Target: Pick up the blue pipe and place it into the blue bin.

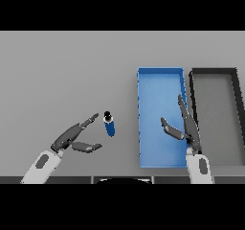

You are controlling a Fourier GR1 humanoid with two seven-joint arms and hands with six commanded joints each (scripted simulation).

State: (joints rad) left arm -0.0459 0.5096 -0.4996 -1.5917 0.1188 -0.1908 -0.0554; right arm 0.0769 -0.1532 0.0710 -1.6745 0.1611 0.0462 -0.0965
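A short blue pipe (109,124) with a dark open end stands upright on the grey table, left of the blue bin (161,79). My left hand (72,137) is just left of the pipe, open, its fingertips close to the pipe's top end and its thumb below, not touching it. My right hand (187,127) hovers over the right side of the blue bin, open with fingers straight and thumb spread, holding nothing.
A dark grey bin (214,72) stands right beside the blue bin, on its right. The grey table (62,71) stretches to the left and back.
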